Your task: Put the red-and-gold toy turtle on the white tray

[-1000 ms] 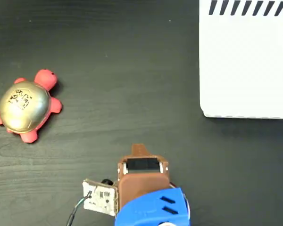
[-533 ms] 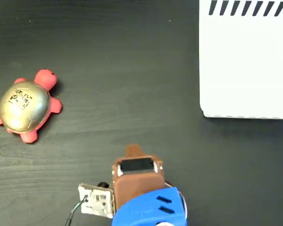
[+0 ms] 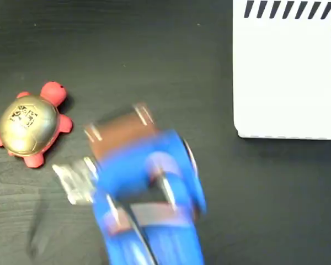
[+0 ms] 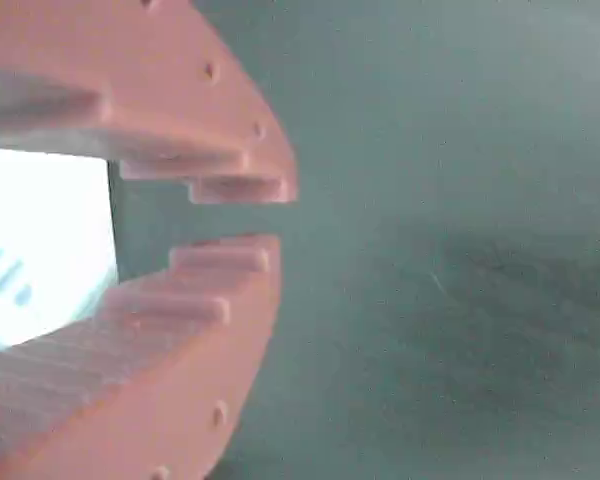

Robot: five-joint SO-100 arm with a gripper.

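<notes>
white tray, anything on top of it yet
Nothing shows on the white tray in the fixed view: only its bare surface and black edge stripes. Its right part runs out of frame, so that part cannot be checked. The red-and-gold toy turtle sits on the dark table, far left.

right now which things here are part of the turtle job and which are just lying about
Part of the job:
- red-and-gold toy turtle
- white tray
- gripper, empty, jaws slightly apart

Just lying about:
- nothing else, only the bare dark table
</notes>
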